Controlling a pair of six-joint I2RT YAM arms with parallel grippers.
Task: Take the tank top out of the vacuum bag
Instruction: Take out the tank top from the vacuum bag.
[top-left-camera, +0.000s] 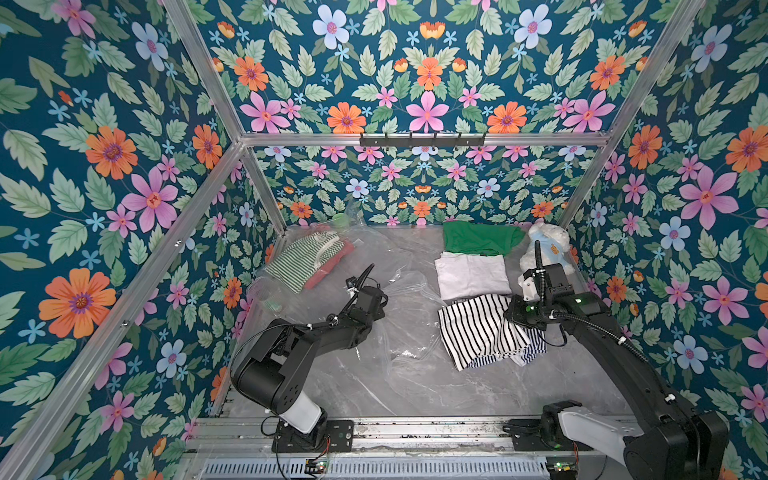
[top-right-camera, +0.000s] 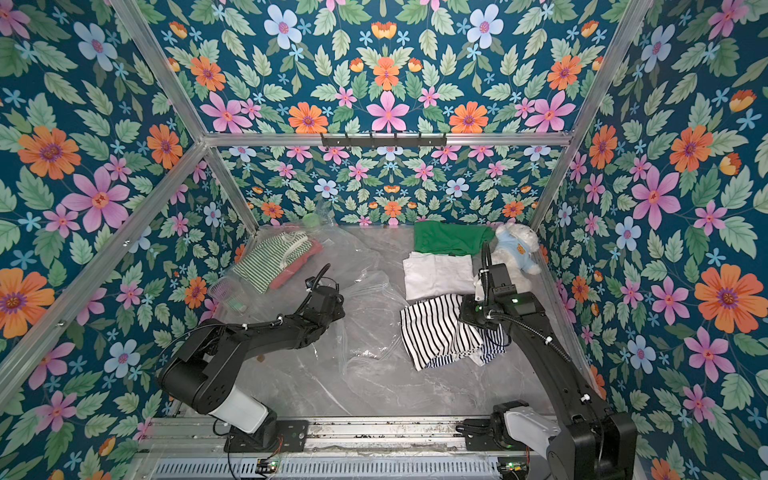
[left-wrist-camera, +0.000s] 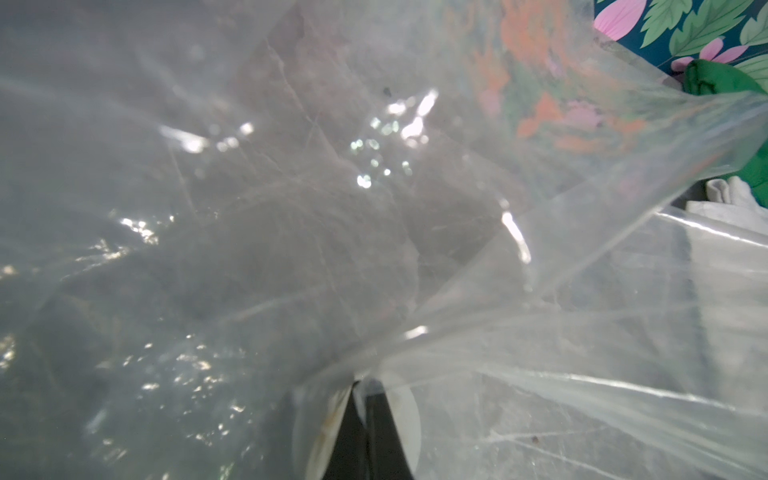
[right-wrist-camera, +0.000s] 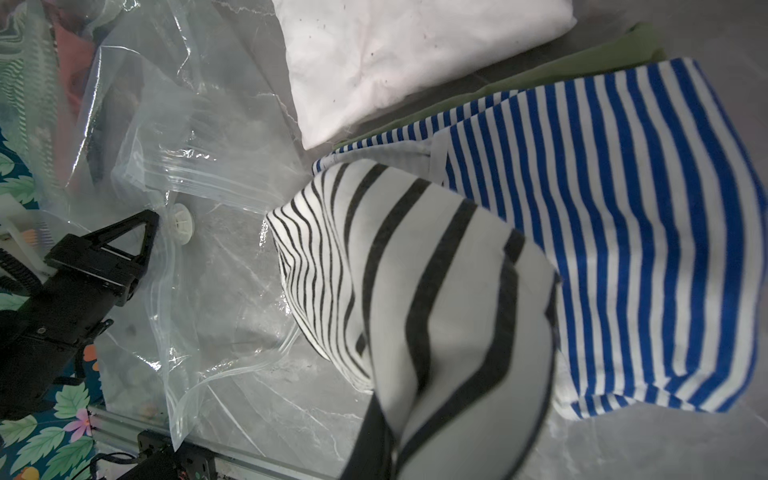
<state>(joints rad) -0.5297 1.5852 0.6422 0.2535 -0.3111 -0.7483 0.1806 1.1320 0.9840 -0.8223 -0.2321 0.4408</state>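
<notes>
Left hand (left-wrist-camera: 365, 390) was clamped on a bunched fold of the vacuum bag (top-left-camera: 407, 299), which lay crumpled mid-counter (top-left-camera: 374, 395). Right hand (top-left-camera: 515, 316) was closed on the black-striped tank top (top-left-camera: 473, 328). It was outside the bag, draped over a blue-striped shirt (right-wrist-camera: 623, 208) near the counter's right edge.

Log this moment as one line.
left gripper: shut on clear crinkly plastic vacuum bag | right gripper: shut on black-and-white striped top, outside bag
</notes>
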